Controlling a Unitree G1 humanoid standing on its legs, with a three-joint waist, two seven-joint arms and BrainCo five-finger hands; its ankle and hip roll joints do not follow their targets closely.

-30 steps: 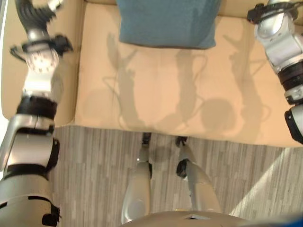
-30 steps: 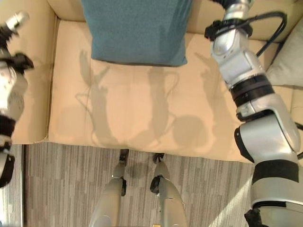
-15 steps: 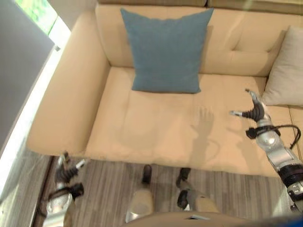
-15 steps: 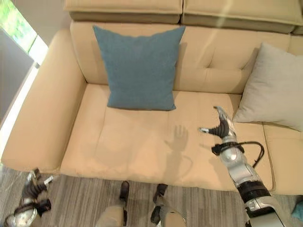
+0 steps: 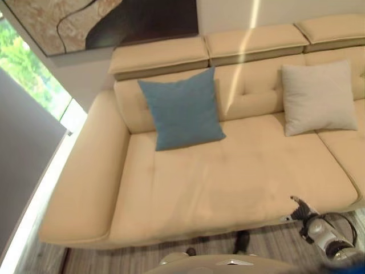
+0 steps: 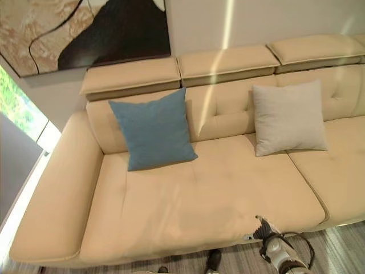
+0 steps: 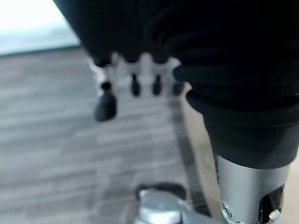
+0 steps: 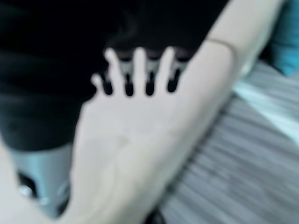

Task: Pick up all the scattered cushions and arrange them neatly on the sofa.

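Note:
A blue cushion (image 6: 153, 129) leans upright against the backrest of the beige sofa (image 6: 188, 200), over its left seat. A pale grey cushion (image 6: 287, 117) leans on the backrest further right. My right hand (image 6: 263, 231) is low by the sofa's front edge, open with straight fingers (image 8: 135, 70) and holding nothing. In the left wrist view my left hand (image 7: 133, 77) hangs open over the grey wood floor (image 7: 56, 140), also empty. A teal shape (image 8: 287, 32) lies on the floor beyond the sofa's edge; I cannot tell what it is.
The sofa's wide left armrest (image 5: 80, 182) stands beside a bright window strip (image 5: 34, 80). A dark and tan wall picture (image 6: 85, 28) hangs above the headrests (image 6: 228, 60). The seat between and in front of the cushions is bare.
The camera has pulled back and tilted up, so more of the sofa now shows. My right hand has dropped from over the seat to its front edge. Both cushions stay in place.

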